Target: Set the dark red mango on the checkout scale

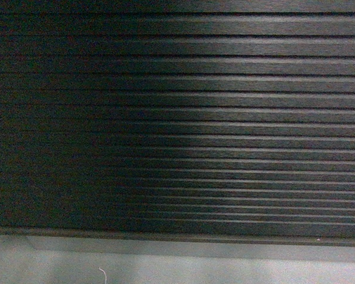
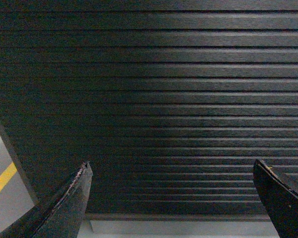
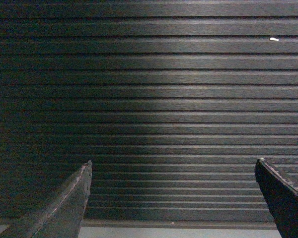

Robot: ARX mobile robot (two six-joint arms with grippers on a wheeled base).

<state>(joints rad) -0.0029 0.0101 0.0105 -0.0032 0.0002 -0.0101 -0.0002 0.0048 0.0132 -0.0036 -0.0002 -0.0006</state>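
Observation:
The checkout's dark ribbed slatted front (image 1: 177,118) fills the head view, with its grey plinth (image 1: 177,247) along the bottom. Neither the dark red mango nor the scale is in view. In the left wrist view my left gripper (image 2: 171,166) stands open, its two dark fingers wide apart with only the slatted front (image 2: 159,89) behind them. My right gripper (image 3: 173,164) is open too in the right wrist view, nothing between its fingers, facing the same slats (image 3: 154,89). No gripper shows in the head view.
Grey floor (image 1: 165,269) runs below the plinth, with a small white scrap (image 1: 103,273) on it. At the left of the left wrist view the counter's corner gives way to floor with a yellow line (image 2: 1,182).

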